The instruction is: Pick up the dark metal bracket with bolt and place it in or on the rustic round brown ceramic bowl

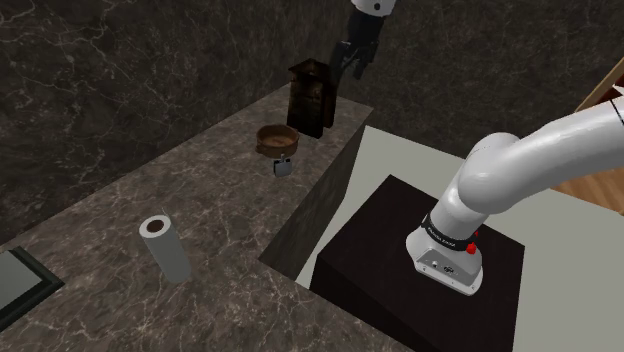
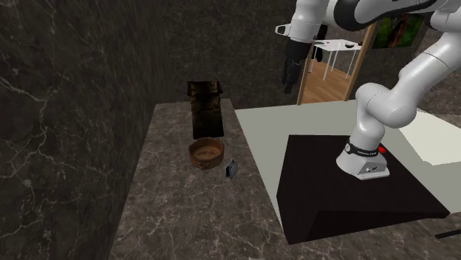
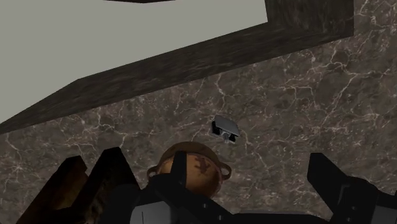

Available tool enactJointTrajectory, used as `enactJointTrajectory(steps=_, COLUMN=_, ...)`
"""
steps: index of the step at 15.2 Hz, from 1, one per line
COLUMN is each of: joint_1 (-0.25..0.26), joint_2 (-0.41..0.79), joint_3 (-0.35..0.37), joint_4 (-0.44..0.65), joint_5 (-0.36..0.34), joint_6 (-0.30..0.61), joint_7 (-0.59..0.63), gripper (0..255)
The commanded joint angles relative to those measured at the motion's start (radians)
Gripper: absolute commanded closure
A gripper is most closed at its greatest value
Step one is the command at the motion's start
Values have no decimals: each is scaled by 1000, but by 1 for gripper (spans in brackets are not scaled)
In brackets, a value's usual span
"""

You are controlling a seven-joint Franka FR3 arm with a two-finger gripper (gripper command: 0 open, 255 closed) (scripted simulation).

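The gripper hangs high in the air above the far end of the counter, holding nothing. In the wrist view its two black fingers stand wide apart, with the bowl and the bracket far below them.

The bracket is a small dark piece with a pale face. It rests on the dark marbled counter just beside the brown round bowl, on the side nearer the counter's edge and the black stand. In the shoulder view it seems almost to touch the bowl's rim, though the second exterior view suggests a thin gap, so I cannot say for sure.

Nothing lies in the bowl. Behind it, against the dark wall, stands a tall dark brown box. A pale grey roll stands upright on the counter, well apart from the bowl, toward the shoulder view's lower left.
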Motion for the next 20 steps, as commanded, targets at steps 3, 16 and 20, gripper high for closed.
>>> enactJointTrajectory(steps=3, joint_1=-4, joint_2=104, joint_3=14, joint_4=-32, joint_5=5, joint_6=117, joint_7=30, gripper=0)
enactJointTrajectory(steps=16, joint_1=-21, joint_2=556, joint_3=44, joint_4=23, joint_5=-8, joint_6=448, joint_7=126, gripper=0)
enactJointTrajectory(steps=20, joint_1=-21, joint_2=710, joint_3=44, joint_4=82, joint_5=-21, joint_6=523, joint_7=158, gripper=0)
